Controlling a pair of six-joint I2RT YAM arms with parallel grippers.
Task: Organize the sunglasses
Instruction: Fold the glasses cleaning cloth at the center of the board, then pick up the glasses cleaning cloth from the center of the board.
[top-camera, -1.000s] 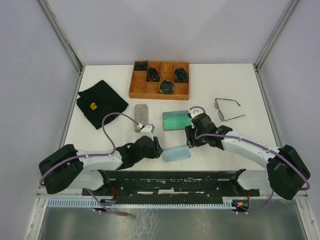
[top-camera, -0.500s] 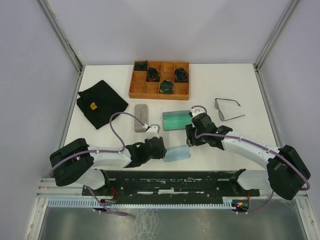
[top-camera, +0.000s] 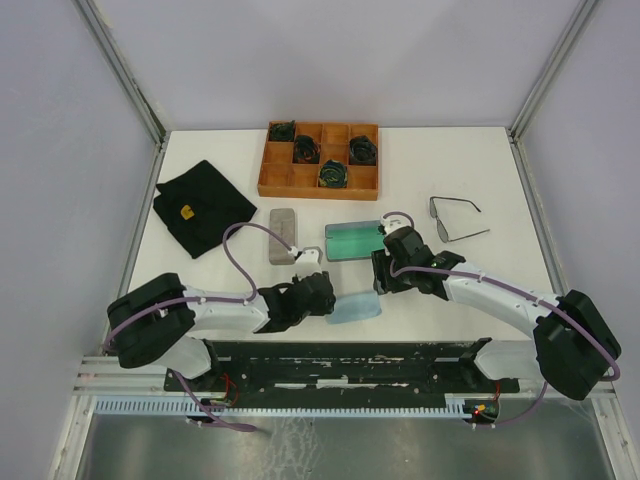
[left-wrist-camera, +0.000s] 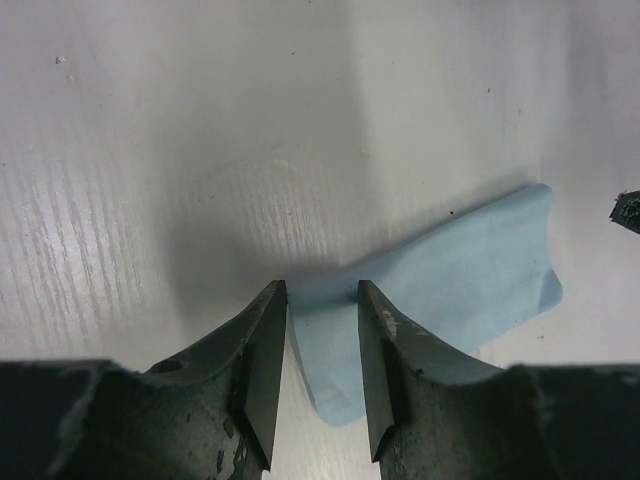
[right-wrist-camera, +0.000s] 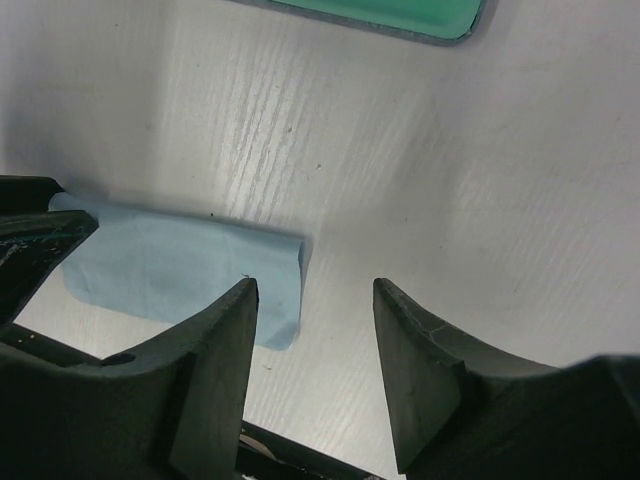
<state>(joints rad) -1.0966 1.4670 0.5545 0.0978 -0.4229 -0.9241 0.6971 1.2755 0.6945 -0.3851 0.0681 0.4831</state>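
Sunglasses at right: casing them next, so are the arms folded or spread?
Spread: the sunglasses show both arms reaching away from the lenses.

A divided tray (top-camera: 320, 186) sits at the back centre of the table (top-camera: 500, 170), bundles (top-camera: 332, 174) in four of its compartments. A folded cloth (top-camera: 200, 207) lies to its left. In front of the tray, a narrow case (top-camera: 284, 235) and a broad case (top-camera: 352, 240) lie side by side — the sunglasses (top-camera: 439, 220) well to their right. Nearest the arms lies a soft pouch (top-camera: 358, 308), with the left gripper (top-camera: 325, 300) at its left end and the right gripper (top-camera: 380, 275) between pouch and broad case.
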